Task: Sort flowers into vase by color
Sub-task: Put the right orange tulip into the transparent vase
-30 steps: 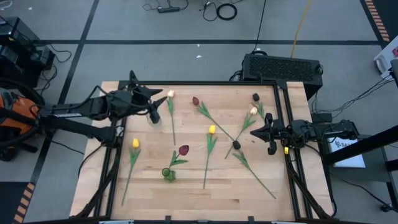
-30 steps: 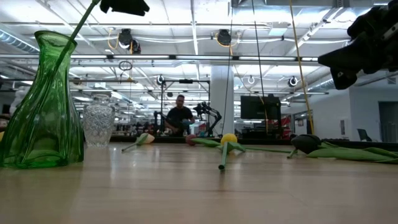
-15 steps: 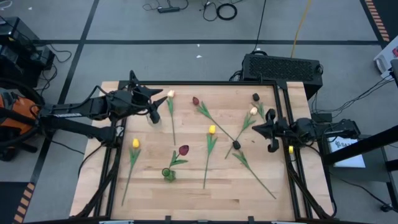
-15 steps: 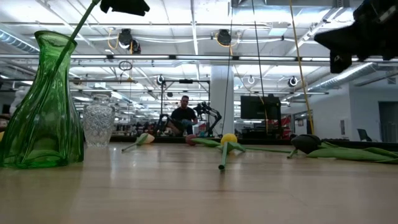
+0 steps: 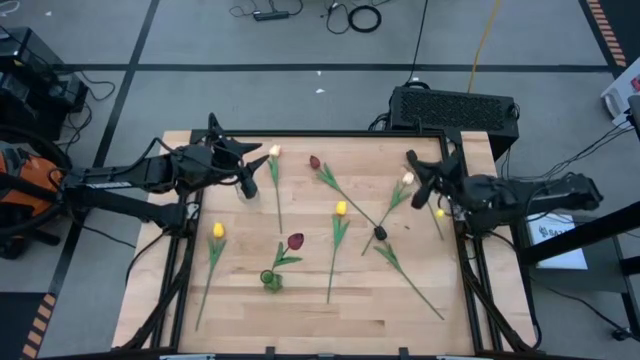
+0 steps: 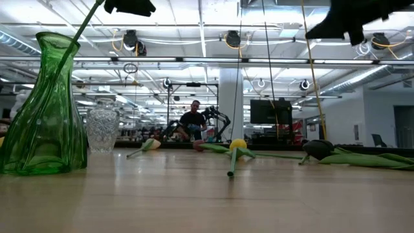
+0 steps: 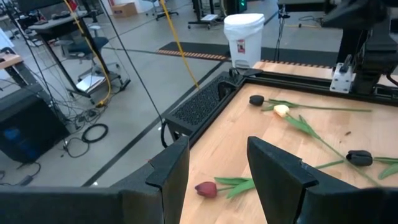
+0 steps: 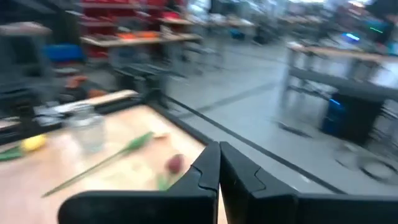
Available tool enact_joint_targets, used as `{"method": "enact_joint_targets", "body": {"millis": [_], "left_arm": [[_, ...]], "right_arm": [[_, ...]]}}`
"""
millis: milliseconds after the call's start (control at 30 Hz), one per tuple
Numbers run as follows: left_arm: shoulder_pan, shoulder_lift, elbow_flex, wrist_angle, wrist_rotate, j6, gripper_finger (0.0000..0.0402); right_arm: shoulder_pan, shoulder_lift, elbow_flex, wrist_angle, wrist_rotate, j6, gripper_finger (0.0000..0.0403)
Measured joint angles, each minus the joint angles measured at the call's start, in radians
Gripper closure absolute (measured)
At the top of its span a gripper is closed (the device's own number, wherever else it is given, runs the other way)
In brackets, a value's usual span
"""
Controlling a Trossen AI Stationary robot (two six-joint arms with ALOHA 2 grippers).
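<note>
one flower only looks sorted so far: a dark red tulip (image 5: 295, 242) stands with its stem in the green vase (image 5: 270, 279) near the front edge of the wooden surface (image 5: 310, 310). i judge the task barely begun. a clear glass vase (image 6: 102, 130) shows just behind the green one in the low view, and i see nothing in it.

the rest of the flowers lie flat and apart on the surface. a yellow tulip (image 5: 217, 231) lies near the left side. a second yellow tulip (image 5: 340, 208) lies in the middle. a cream tulip (image 5: 274, 152) lies at the back, just beside my left arm. a maroon tulip (image 5: 314, 162) lies at the back centre, its long stem running toward a dark tulip head (image 5: 380, 233). a cream tulip (image 5: 407, 179) and a dark tulip (image 5: 411, 156) lie at the back right.

my left gripper (image 5: 248, 178) hovers over the back left of the surface, jaws parted and holding nothing; its wrist view shows the maroon tulip between the fingers (image 7: 168, 171) but on the surface beyond them. my right gripper (image 5: 418, 178) reaches in from the right edge, raised above the cream and dark tulips, jaws closed together and empty.
</note>
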Motion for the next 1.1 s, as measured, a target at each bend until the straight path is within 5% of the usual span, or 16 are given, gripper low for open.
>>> {"method": "enact_joint_targets", "body": {"millis": [200,467,600,833,1100], "left_arm": [[0.0,0.0,0.0,-0.015,0.0,0.0,0.023],[0.0,0.0,0.0,-0.015,0.006,0.0,0.023],[0.0,0.0,0.0,-0.014,0.006,0.0,0.023],[0.0,0.0,0.0,-0.014,0.007,0.0,0.023],[0.0,0.0,0.0,-0.014,0.007,0.007,0.023]], "right_arm": [[-0.037,0.188,0.25,-0.304,0.039,0.336,0.0403],[-0.175,0.352,0.437,-0.853,-0.277,0.944,0.0403],[-0.199,0.397,0.436,-0.914,-0.464,0.986,0.0397],[-0.234,0.482,0.434,-0.959,-0.515,1.017,0.0362],[-0.324,0.631,0.434,-0.96,-0.631,1.165,0.0273]]}}
